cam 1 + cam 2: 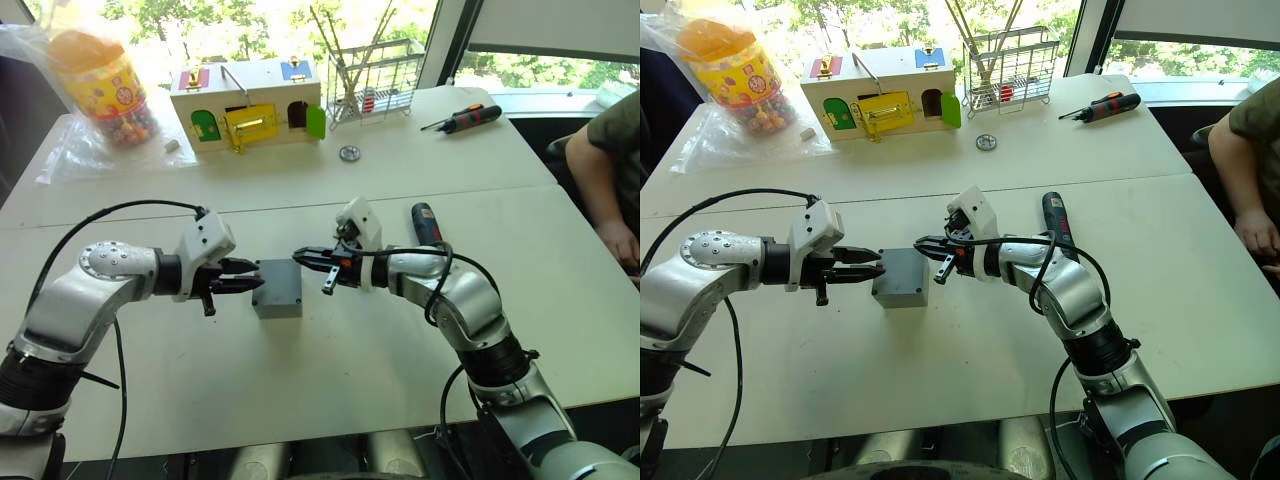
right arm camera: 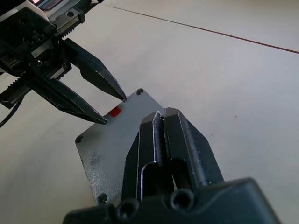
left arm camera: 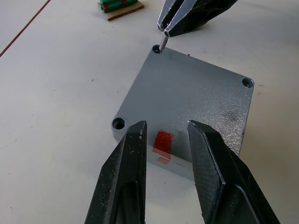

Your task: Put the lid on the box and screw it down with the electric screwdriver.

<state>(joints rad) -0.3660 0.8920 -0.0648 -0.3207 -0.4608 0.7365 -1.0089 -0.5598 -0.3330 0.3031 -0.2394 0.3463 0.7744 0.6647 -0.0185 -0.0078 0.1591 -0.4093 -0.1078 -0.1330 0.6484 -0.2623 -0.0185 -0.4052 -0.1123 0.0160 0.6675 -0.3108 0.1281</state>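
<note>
Bright daylight pours from the windows behind, washing them out, while the table shows soft shadows.

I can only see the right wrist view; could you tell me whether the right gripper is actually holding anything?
Observer: Yes, the right gripper pinches a small screw, its tip at a corner hole of the lid.
Operator: Thank you. Where is the electric screwdriver?
Observer: The electric screwdriver lies on the table just beyond the right forearm, untouched.
Operator: Is anyone nearby?
Observer: A person's arm rests at the table's right edge.
</note>
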